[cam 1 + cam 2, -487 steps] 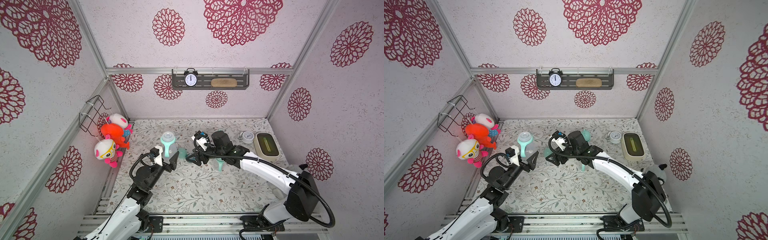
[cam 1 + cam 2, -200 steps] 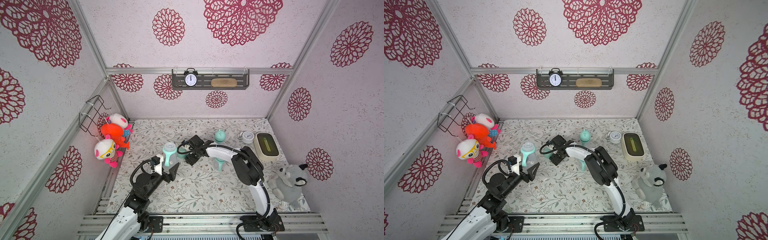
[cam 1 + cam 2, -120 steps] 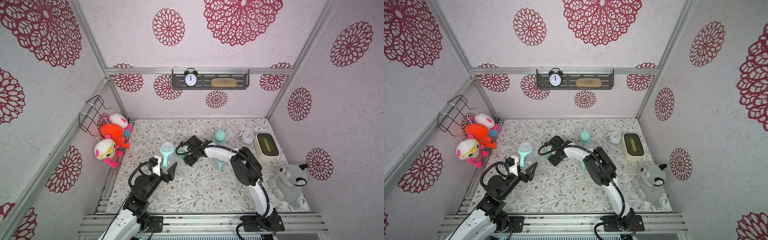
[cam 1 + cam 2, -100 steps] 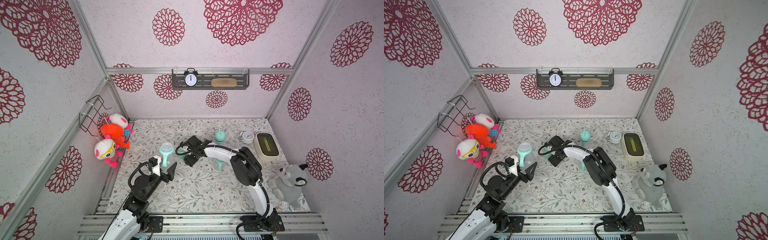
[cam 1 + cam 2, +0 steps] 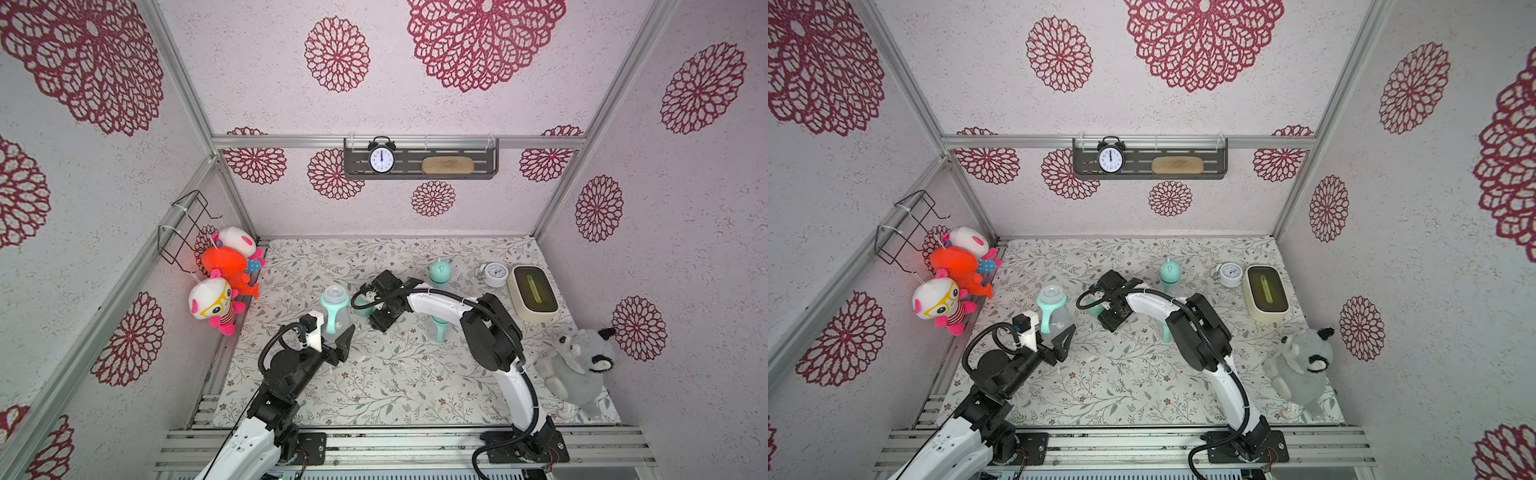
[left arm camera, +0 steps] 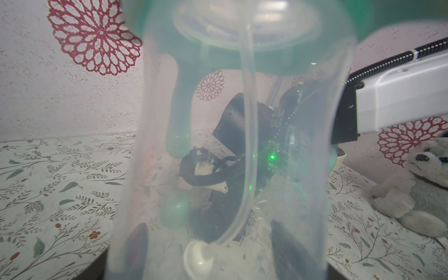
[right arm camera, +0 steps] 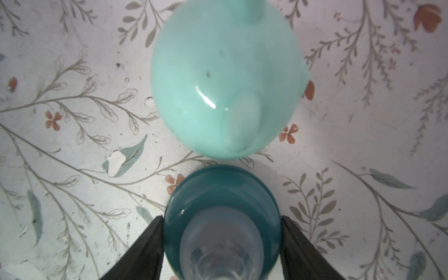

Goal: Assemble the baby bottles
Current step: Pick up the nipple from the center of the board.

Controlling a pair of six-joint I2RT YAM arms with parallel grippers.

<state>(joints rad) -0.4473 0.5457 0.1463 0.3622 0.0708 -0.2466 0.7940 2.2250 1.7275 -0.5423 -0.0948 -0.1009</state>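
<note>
Step in hand: you had the right gripper (image 7: 221,244) straddling the dark teal nipple collar with its clear silicone teat (image 7: 221,232), a jaw at each flank and touching it; centre before lifting, I'd judge.
Neighbour: mint domed eared cap (image 7: 228,80) sat just beside that collar on the floral mat (image 7: 72,145); avoid nudging it.
Left gripper (image 5: 332,332): pinching the clear plastic bottle with mint handles (image 5: 334,309) upright; keep it steady.
Bottle contents: only a clear straw with a white weighted end (image 6: 197,257) showed inside; no liquid.
Other bottles: capped mint bottle (image 5: 439,272) stood near the back.
</note>
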